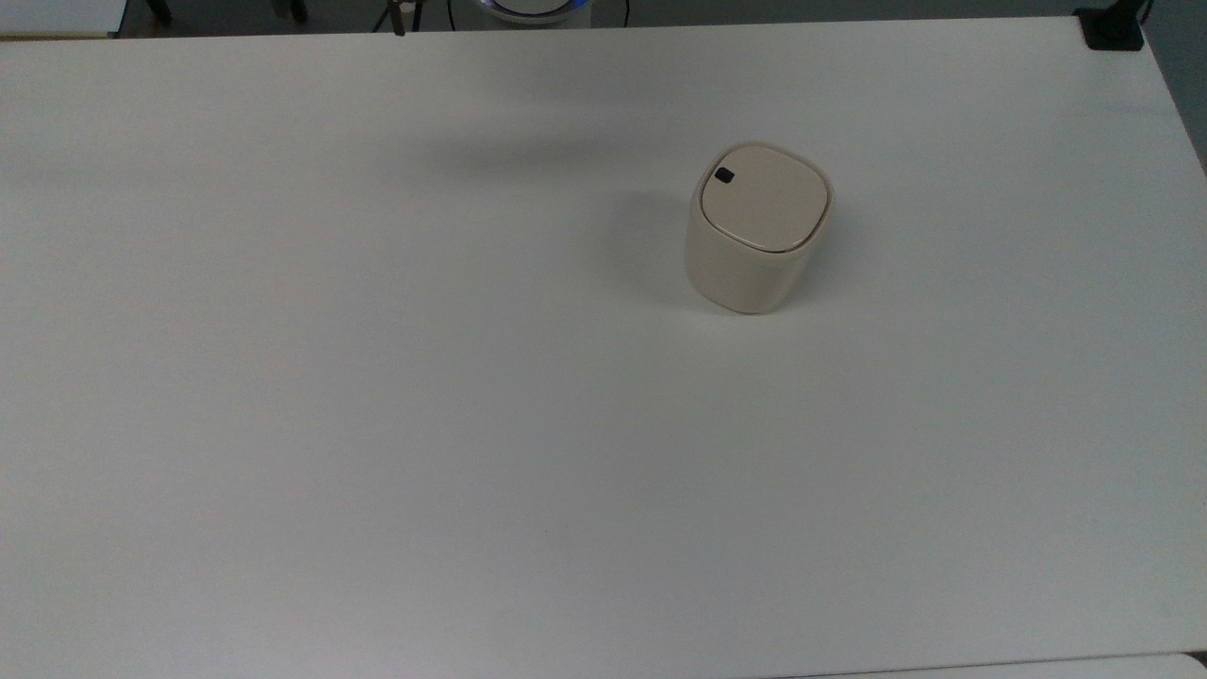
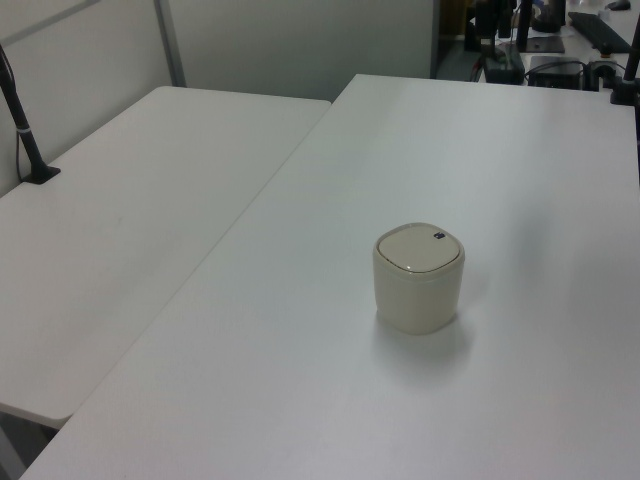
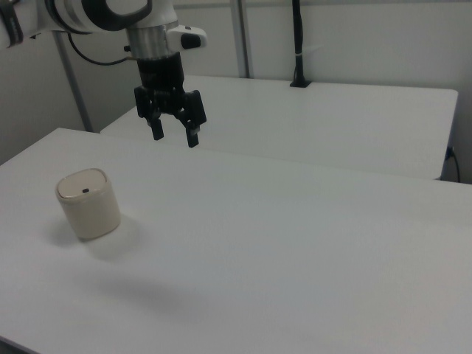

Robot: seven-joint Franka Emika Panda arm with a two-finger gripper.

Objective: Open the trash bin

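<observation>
The trash bin (image 1: 754, 236) is a small cream tub with a rounded-square body, standing upright on the white table (image 1: 377, 424). Its flat lid (image 1: 766, 198) lies shut, with a small black button (image 1: 724, 175) near one corner. The bin (image 2: 419, 277) stands right of centre in the left view and the bin (image 3: 88, 203) is at the right view's left. My gripper (image 3: 175, 136) hangs high in the air, up and to the right view's right of the bin, well apart from it. Its black fingers (image 3: 157, 130) are spread open with nothing between them.
A second white table (image 2: 120, 230) adjoins on the left view's left, with a black pole (image 2: 22, 125) clamped to it. A black clamp (image 1: 1111, 28) sits at the table's far right corner in the top view. Desks with equipment (image 2: 560, 40) lie beyond the far edge.
</observation>
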